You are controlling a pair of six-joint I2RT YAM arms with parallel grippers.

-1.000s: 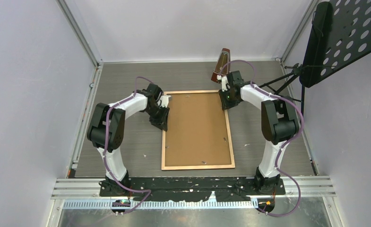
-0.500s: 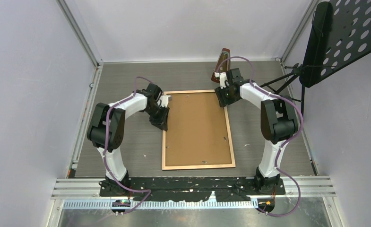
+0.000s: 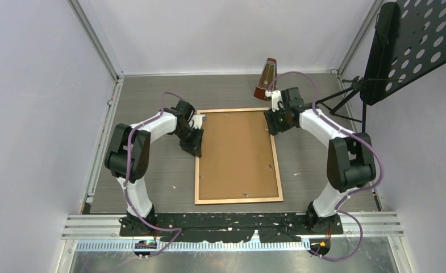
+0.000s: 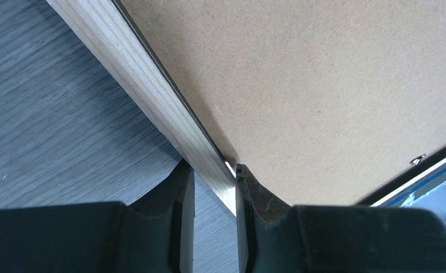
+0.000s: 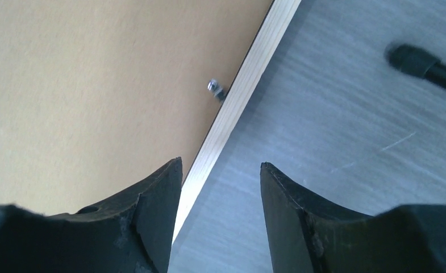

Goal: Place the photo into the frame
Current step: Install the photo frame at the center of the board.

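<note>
The frame [image 3: 237,200] lies flat with its light wood rear face up, and a brown hardboard backing [image 3: 237,151] fills it. My left gripper [image 3: 195,149] is at the frame's left border, in its upper part. The left wrist view shows this left gripper [image 4: 212,176] shut on the wooden border [image 4: 146,85]. My right gripper [image 3: 272,123] hovers over the right border near the top corner. In the right wrist view the right gripper [image 5: 220,170] is open, holding nothing, one finger over the backing [image 5: 95,85], the other over the table. The photo is hidden.
A metronome [image 3: 267,77] stands behind the frame's top right corner. At the right is a black perforated music stand [image 3: 413,45], with one of its feet [image 5: 419,60] on the table close to my right gripper. A small metal clip [image 5: 213,86] sits on the frame's right border.
My right gripper has opened and let go of the frame's right border, and the right arm's elbow has swung out to the right. The left arm has not moved.
</note>
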